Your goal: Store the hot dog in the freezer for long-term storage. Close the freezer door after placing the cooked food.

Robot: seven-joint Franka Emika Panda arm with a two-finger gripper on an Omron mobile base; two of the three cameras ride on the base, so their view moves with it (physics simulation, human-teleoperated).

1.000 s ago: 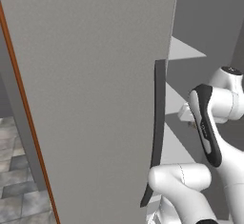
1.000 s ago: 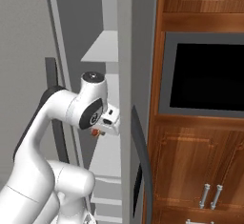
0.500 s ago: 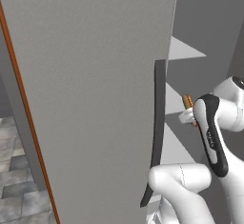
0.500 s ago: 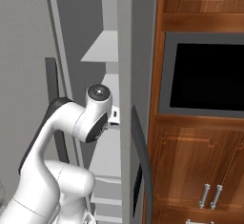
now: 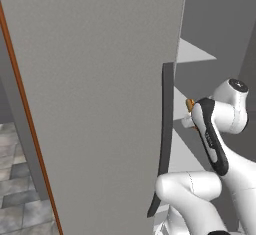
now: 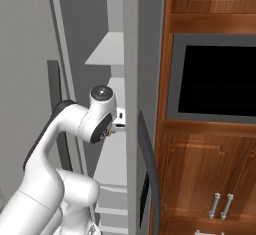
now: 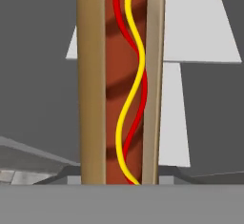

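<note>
Up front in the left base view, the closed door (image 5: 100, 104) next to the freezer takes up most of the picture, with its long dark handle (image 5: 164, 144) along the edge. Beside it the freezer (image 6: 112, 54) is seen open, white shelves (image 5: 192, 51) stacked inside, so the opening part looks pretty much done. The white arm (image 6: 75, 129) is reached in toward the shelves at about mid height. The claw (image 5: 189, 114) is clenched on the hot dog (image 7: 121, 82), which is held lengthwise right in front of the hand camera, off any shelf. So the placing step is what's in hand. Next, it probably needs to be carried over a shelf, lowered, let go, then the arm pulled out before the door gets shut.
</note>
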